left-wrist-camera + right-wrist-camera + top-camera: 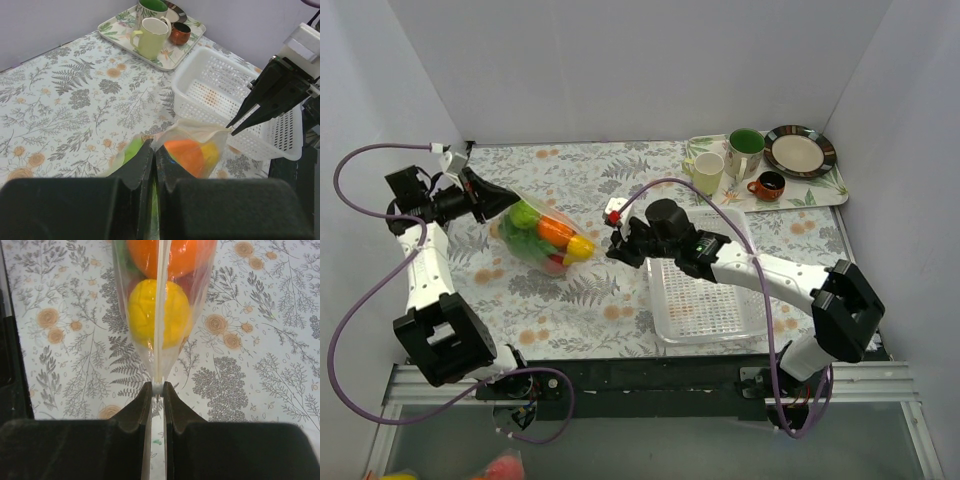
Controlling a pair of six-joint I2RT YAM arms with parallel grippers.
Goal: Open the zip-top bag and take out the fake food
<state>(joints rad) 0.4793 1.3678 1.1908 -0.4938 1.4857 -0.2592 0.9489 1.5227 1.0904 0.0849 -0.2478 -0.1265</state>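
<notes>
The zip-top bag (546, 238) is held just above the flowered table between my two grippers. It holds the fake food: an orange piece (556, 230), a yellow lemon (581, 247), green pieces (524, 216) and something red. My left gripper (506, 206) is shut on the bag's left end, and its wrist view shows plastic pinched between its fingertips (154, 150). My right gripper (613, 241) is shut on the bag's right end (157, 387). The lemon (145, 310) and the orange piece (145, 255) hang just beyond it.
A white perforated basket (705, 300) lies under my right arm, right of the bag. A tray (828, 190) at the back right carries two cups, a small brown cup and a plate. White walls close in the left, back and right.
</notes>
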